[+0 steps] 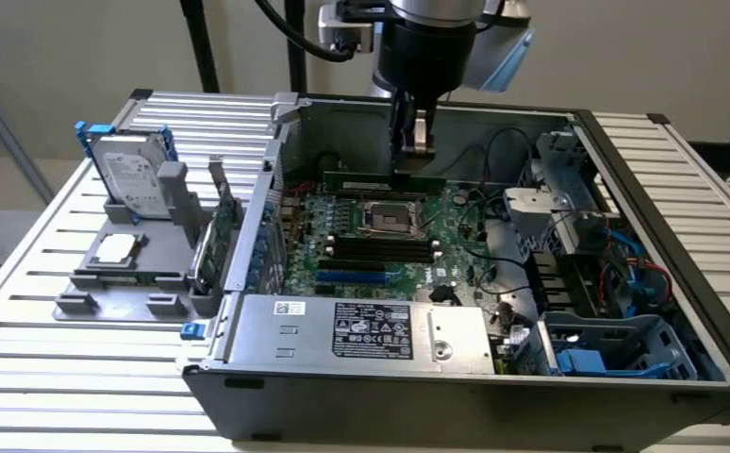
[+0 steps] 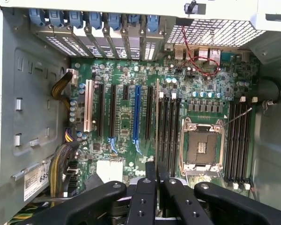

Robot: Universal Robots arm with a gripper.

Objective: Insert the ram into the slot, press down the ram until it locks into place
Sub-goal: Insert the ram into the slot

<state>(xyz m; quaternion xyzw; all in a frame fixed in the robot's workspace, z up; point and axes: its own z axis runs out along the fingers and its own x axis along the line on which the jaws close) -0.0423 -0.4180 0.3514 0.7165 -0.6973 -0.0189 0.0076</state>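
Observation:
My gripper (image 1: 412, 160) hangs inside the open computer case and is shut on the ram (image 1: 384, 177). The ram is a thin green stick, held level and lengthwise above the motherboard (image 1: 340, 212), clear of it. Parallel black slots (image 1: 372, 250) lie on the near side of the CPU socket (image 1: 390, 219), and the ram touches none of them. In the wrist view the fingers (image 2: 143, 197) are close together, pointing toward one bank of black slots (image 2: 168, 131) beside the CPU socket (image 2: 201, 145). A second bank of slots (image 2: 239, 140) lies on the socket's other side. The blue slot (image 2: 137, 117) lies beyond the first bank.
The case walls (image 1: 277, 170) surround the board. A power supply (image 1: 365, 330) fills the near end, and a drive cage with cables (image 1: 579, 255) stands at the exterior view's right. Outside the case, at the left, a grey holder (image 1: 120, 274) carries a hard drive (image 1: 132, 175) and a green expansion card (image 1: 224, 236).

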